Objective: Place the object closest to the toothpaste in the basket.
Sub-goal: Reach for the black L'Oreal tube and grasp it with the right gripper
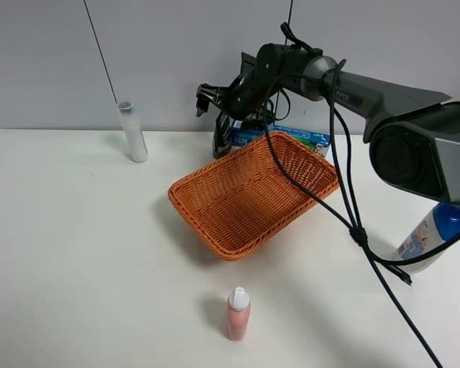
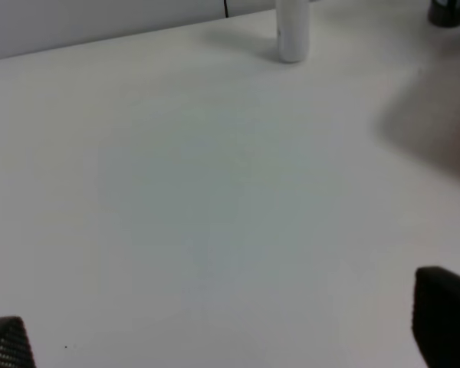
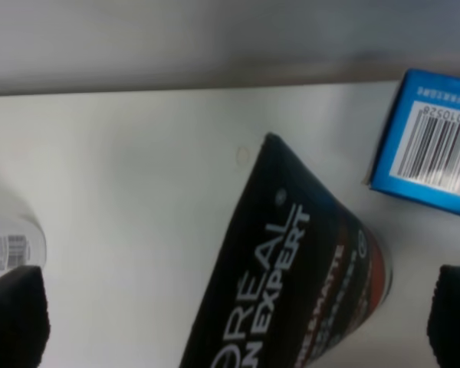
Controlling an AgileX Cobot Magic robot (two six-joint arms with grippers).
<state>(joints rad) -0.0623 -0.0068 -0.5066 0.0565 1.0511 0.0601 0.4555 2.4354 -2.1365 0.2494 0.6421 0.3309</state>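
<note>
Right, risks first. The basket (image 1: 203, 230) fills mid-frame in the high view, and a low carry could snag its far rim. The toothpaste box (image 3: 433, 146) sits just beside the target, so a skewed close may nudge it. The target is the black tube (image 3: 291, 284), upper centre behind the basket. It looks upright, glossy and tapered, so prob. slippery and may tip. The right gripper (image 3: 236, 318) is spread wide round it w/o pinching. The left gripper (image 2: 226, 330) is spread, empty.

Lower end of black tube (image 3: 291, 268) cut off by right wrist picture's edge; small print blurred. The blue box (image 3: 433, 146) runs off the edge; from above, partly behind basket (image 1: 185, 208). Top of white bottle (image 2: 293, 31) cropped.
</note>
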